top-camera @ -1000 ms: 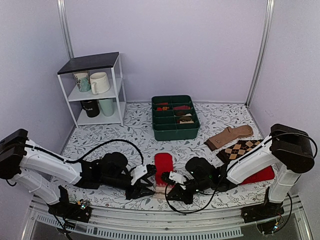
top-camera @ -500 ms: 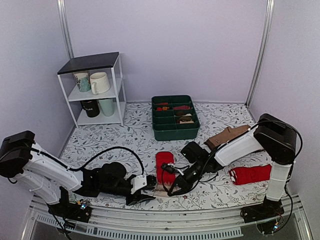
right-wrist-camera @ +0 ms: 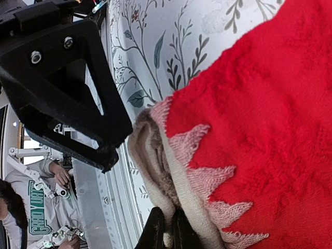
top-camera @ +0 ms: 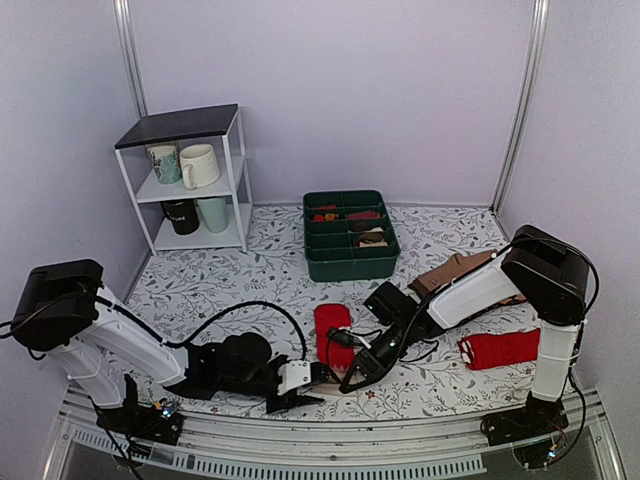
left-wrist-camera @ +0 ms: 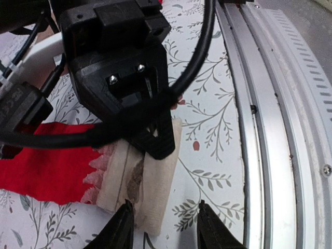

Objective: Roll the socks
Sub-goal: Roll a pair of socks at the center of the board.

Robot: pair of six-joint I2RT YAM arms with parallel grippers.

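Lower centre of the overhead view, at the front edge of the bench (top-camera: 250, 285): the left pincer (left-wrist-camera: 166, 228) stands half open and empty, its tips astride the near beige end of the socks (top-camera: 333, 326). The right pincer (right-wrist-camera: 166, 232) is clamped tight on that same end. The red length runs up-frame. The roll looks barely begun; next, I'd judge, the left must grip alongside and both turn the end over.

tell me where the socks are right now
In the top view the socks lie near the front edge, centre, before the green bin; the right end effector pinches their beige end.
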